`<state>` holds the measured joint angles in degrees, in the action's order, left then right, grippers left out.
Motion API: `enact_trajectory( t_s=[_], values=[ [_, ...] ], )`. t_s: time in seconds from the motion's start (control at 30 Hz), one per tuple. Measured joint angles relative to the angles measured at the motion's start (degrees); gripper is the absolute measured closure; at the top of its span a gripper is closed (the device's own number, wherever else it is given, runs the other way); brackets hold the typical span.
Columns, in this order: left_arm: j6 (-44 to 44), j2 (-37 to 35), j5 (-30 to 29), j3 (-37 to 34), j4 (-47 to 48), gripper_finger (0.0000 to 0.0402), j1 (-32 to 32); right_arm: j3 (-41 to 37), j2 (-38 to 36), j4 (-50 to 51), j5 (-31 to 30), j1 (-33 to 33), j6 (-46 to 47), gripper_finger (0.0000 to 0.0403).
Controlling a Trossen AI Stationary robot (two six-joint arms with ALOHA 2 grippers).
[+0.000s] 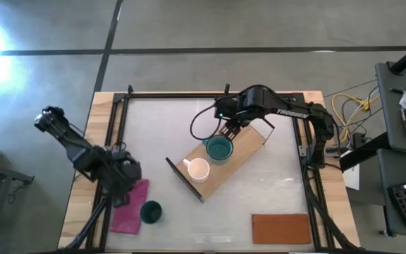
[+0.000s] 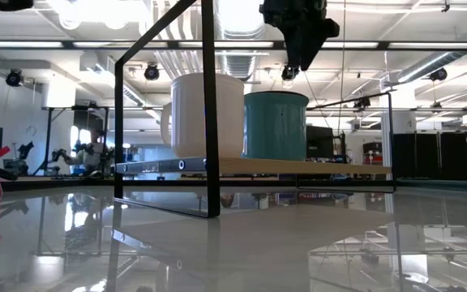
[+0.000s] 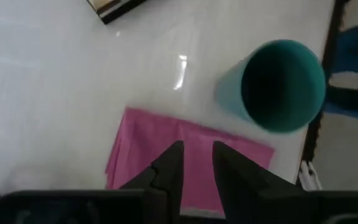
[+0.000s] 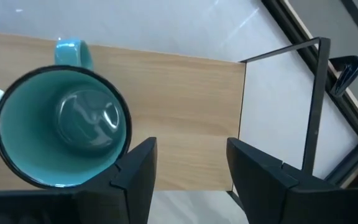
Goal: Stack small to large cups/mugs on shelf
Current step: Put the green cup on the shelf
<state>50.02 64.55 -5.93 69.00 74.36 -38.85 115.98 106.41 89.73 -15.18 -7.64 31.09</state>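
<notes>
The light-wood shelf (image 1: 249,144) lies slantwise mid-table. On its board stand the white mug (image 1: 198,169) and, beside it, the teal mug (image 1: 219,149), both upright on their bases, mouths up. My right gripper (image 4: 191,146) is open and empty, hovering above the shelf just beside the teal mug (image 4: 61,124), higher than its rim in the low view (image 2: 297,65). The dark green tumbler (image 1: 150,212) stands mouth up on the table near the front left. My left gripper (image 3: 197,149) hangs over the magenta cloth (image 3: 154,137), its fingers slightly apart, next to the tumbler (image 3: 278,87).
The shelf's black frame ends (image 1: 183,180) (image 4: 316,99) rise at both short sides. A brown-orange mat (image 1: 280,227) lies at the front right. Bare shelf board (image 4: 185,93) lies between the teal mug and the far frame end.
</notes>
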Motion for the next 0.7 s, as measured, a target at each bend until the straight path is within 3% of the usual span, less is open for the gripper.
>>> enact_trajectory(
  t_s=[0.23, 0.7],
  values=[
    [6.3, 4.62, -2.73, 2.94, -6.38, 0.0331, -5.21, -1.54, 0.0, 0.26, 0.11, 0.13, 0.18, 0.0215],
    [9.99, 12.54, -3.78, 2.57, -10.93, 0.0331, -7.02, -3.82, -0.17, 0.28, -0.27, 0.13, -5.59, 0.0215]
  ],
)
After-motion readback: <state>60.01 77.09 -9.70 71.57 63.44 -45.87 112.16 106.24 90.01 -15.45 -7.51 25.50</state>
